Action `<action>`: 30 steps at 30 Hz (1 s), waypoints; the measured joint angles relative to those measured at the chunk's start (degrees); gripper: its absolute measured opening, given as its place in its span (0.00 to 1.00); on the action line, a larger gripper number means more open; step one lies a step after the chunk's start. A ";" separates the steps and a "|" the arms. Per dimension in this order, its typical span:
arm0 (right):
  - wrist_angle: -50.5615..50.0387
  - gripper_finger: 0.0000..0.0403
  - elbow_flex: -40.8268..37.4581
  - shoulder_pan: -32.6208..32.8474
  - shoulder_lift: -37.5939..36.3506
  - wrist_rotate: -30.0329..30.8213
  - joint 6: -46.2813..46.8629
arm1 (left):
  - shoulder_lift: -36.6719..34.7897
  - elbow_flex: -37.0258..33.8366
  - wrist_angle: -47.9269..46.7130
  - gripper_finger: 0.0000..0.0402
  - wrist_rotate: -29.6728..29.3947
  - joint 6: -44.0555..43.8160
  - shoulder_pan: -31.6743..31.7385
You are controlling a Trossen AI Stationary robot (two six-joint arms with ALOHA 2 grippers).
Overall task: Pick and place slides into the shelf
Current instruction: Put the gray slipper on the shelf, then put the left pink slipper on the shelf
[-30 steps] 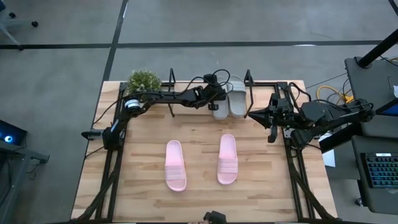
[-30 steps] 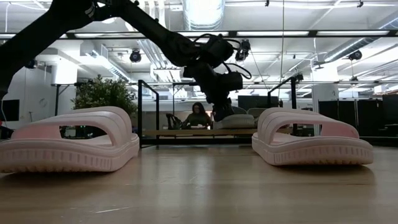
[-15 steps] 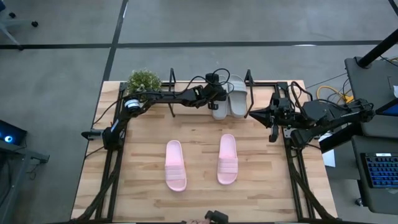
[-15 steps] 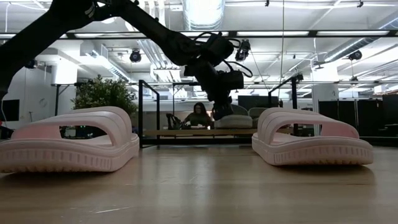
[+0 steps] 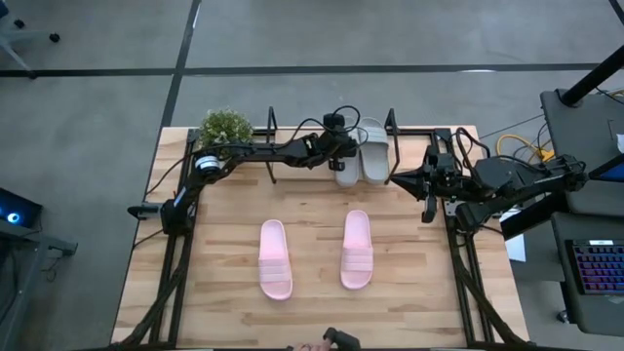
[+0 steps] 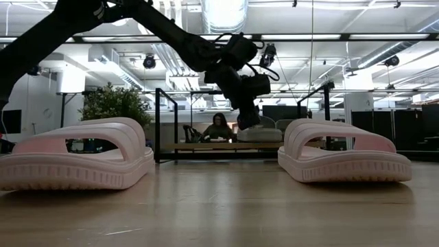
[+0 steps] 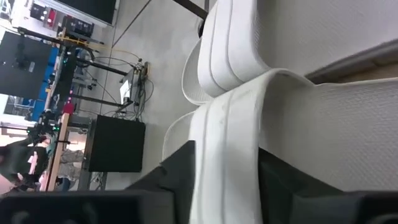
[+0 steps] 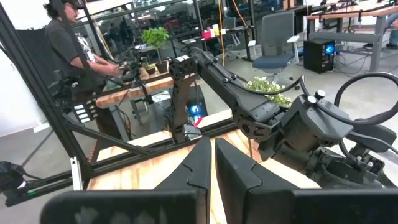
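Fingers of left gripper (image 7: 227, 186) are opening around grey slide's strap (second grey slide (image 7: 249, 43) touching).

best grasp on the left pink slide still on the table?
Grip the wide ribbed strap of the left pink slide from straight above, one finger under the arch, one over it. The slide lies flat, sole down, and the low view shows the strap standing up as an open arch. The left gripper is at the shelf.
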 joint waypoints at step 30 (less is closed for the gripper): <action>0.00 0.03 -0.01 0.02 0.02 -0.04 -0.04 | -13.40 0.09 -8.88 0.46 1.03 -15.26 -7.22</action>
